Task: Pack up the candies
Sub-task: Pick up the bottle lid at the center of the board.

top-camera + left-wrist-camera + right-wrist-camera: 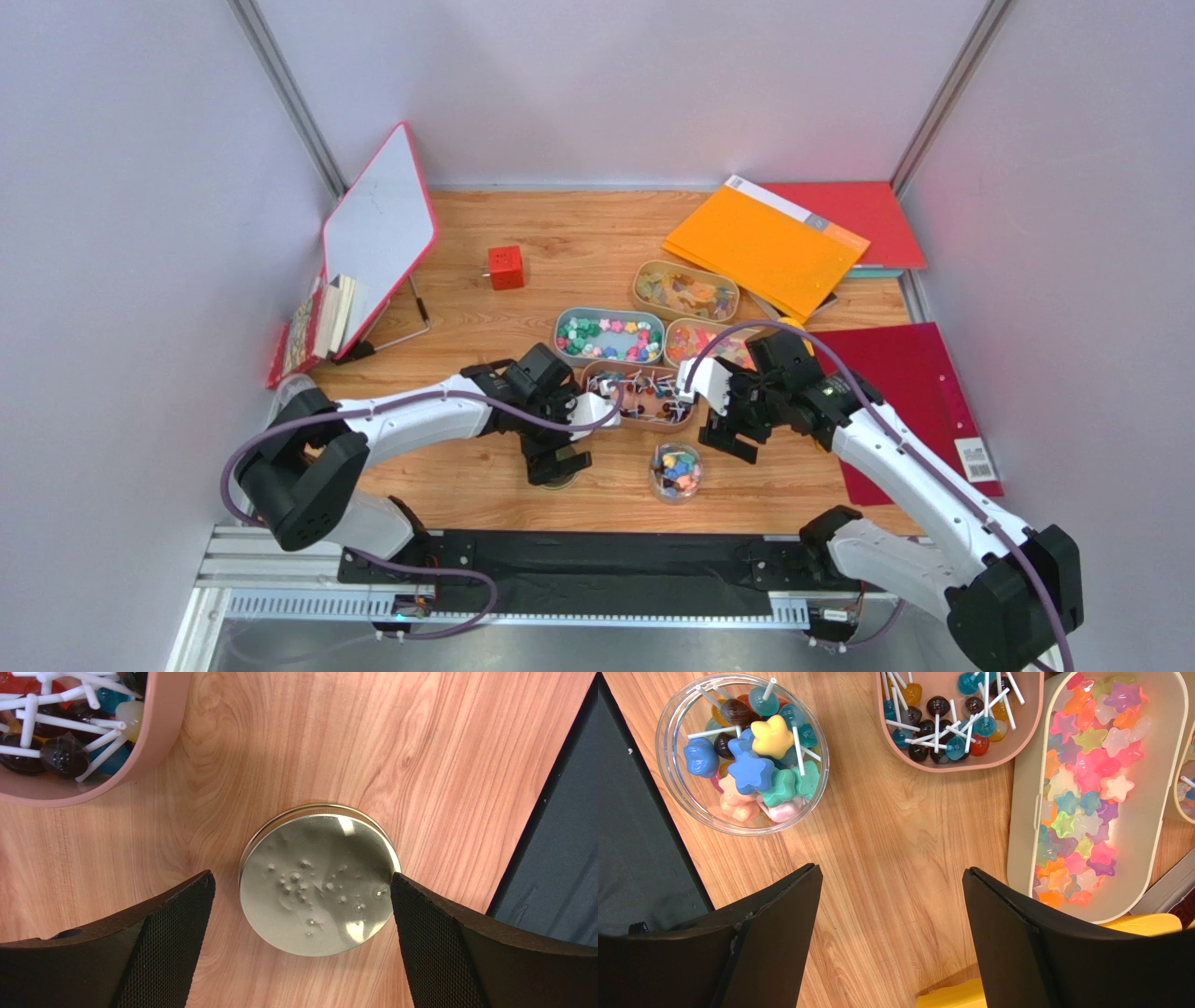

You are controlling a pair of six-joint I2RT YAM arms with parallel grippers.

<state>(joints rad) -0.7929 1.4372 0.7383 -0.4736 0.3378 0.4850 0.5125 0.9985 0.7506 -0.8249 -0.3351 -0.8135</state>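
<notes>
Many glossy star candies (1088, 763), clear round jar (668, 791), dimpled gold lid (319, 882)

Wooden table (589, 231) and its load
On it: red cube (505, 266), round gold metal lid (319, 878), clear glass jar (662, 749), oval trays (1020, 819) of candies (1088, 777), orange folder (765, 245).

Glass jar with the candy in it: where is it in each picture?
Top view: the glass jar is low in the picture, just right of the middle.
Left wrist view: not in it.
Right wrist view: the jar is in the upper left corner.
Shared landmark: the pink lollipop tray, which shows in all three.
</notes>
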